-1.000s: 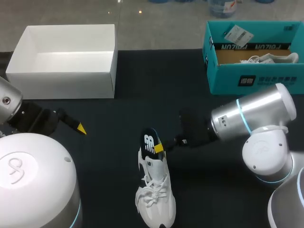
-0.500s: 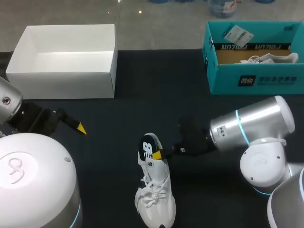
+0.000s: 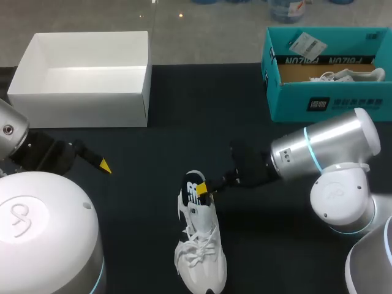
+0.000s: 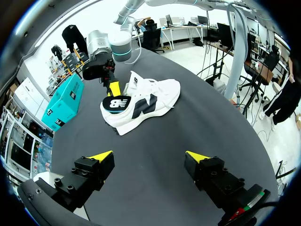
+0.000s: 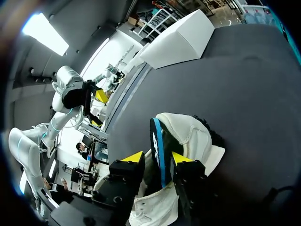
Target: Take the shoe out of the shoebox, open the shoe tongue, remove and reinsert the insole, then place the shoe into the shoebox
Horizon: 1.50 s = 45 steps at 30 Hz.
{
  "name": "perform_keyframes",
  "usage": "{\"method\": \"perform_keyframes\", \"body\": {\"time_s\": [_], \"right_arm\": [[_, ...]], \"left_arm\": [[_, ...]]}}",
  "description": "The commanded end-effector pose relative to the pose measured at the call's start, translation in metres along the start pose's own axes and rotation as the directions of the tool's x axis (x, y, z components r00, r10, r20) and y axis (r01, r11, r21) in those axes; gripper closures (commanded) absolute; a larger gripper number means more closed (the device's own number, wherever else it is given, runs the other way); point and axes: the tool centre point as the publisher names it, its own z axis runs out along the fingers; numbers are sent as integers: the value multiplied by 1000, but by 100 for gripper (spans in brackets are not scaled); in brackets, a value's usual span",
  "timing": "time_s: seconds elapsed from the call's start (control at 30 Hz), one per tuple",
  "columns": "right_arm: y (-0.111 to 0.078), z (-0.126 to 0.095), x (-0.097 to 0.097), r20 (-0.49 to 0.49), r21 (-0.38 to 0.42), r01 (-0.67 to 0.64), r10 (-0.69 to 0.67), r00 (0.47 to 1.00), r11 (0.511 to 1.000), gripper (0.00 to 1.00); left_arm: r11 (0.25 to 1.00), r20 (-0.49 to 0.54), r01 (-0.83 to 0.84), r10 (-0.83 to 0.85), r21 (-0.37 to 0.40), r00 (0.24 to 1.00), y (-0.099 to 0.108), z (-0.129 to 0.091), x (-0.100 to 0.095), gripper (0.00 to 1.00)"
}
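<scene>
insole (image 5: 156, 136) pinched by right end effector (image 5: 157, 159) at shoe (image 3: 199, 251) heel — left end effector (image 4: 149, 156) spread apart.

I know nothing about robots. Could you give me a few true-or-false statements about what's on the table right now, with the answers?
1. The white shoebox is empty. True.
2. The right hand pinches the insole sticking out of the white sneaker. True.
3. The left hand holds the sneaker. False: it is open and empty, apart from the sneaker.
4. The teal shoebox is empty. False: another shoe lies in it.
</scene>
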Motion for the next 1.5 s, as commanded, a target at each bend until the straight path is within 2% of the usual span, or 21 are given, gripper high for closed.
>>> {"method": "perform_keyframes", "body": {"time_s": [0.03, 0.13, 0.23, 0.5, 0.8, 1.07, 1.47, 1.5], "right_arm": [[7, 4, -1, 3, 23, -1, 1, 1000, 1000, 68], [8, 4, -2, 2, 28, -1, 1, 1000, 1000, 77], [7, 3, 0, 6, 31, 0, 0, 1000, 1000, 100], [-2, 2, 3, 12, 29, -9, 9, 1000, 1000, 100], [-16, 11, 8, 1, 43, -38, 38, 999, 998, 100], [-28, 22, 4, -7, 54, -73, 74, 997, 996, 100], [-30, 22, -3, 2, 53, -103, 103, 995, 993, 100], [-28, 19, -2, 4, 49, -102, 102, 995, 994, 76]], "left_arm": [[1000, -1, 0, 0, -4, 1000, -1, 0, 0, 0], [1000, -1, 0, 0, -4, 1000, -1, 0, 0, 0], [1000, -1, 0, 0, -4, 1000, -1, 0, 0, 0], [1000, -1, 0, 0, -4, 1000, -1, 0, 0, 0], [1000, -1, 0, 0, -4, 1000, -1, 0, 0, 0], [1000, -1, 0, 0, -4, 1000, -1, 0, 0, 0], [1000, -1, 0, 0, -4, 1000, -1, 0, 0, 0], [1000, -1, 0, 0, -4, 1000, -1, 0, 0, 0]]}}
